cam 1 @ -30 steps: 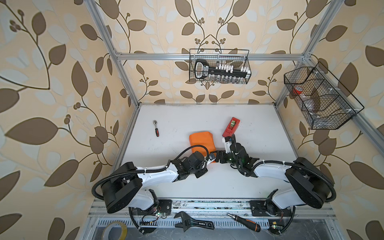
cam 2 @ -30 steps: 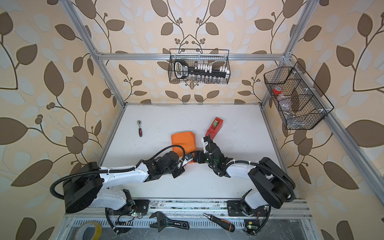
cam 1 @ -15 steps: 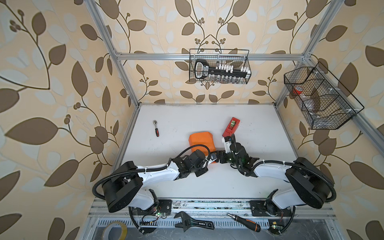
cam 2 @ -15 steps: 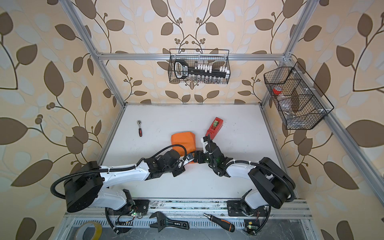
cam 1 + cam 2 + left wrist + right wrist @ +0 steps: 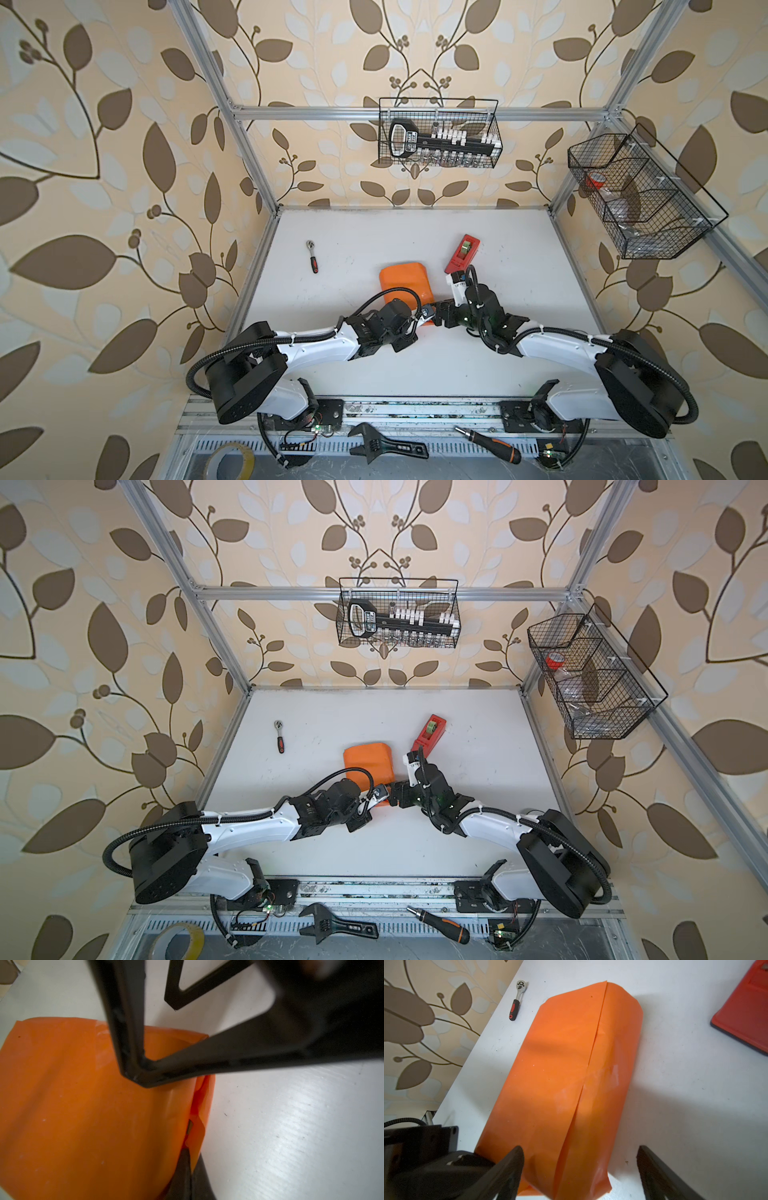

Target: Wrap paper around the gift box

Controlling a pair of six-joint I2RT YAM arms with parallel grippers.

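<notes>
Orange paper (image 5: pixel 404 282) lies mid-desk (image 5: pixel 353 232) in both top views, folded into a long parcel. Gift box not visible, presumably inside. Left pincer (image 5: pixel 424 316) and right pincer (image 5: pixel 441 316) meet at its near end, with the red tape dispenser (image 5: pixel 463 253) near the far corner.

Left wrist: left pincer closed together, seemingly on the end flap. A right finger (image 5: pixel 128 1043) comes down to the top face, contact unclear.

Right wrist: right pincer jaws wide apart, straddling the near end. Overlap seam runs lengthwise. Sheet looks thin, light and glossy, so likely slippery and quick to tear. Best taken by the flap edges, pressing against the stiff box.
</notes>
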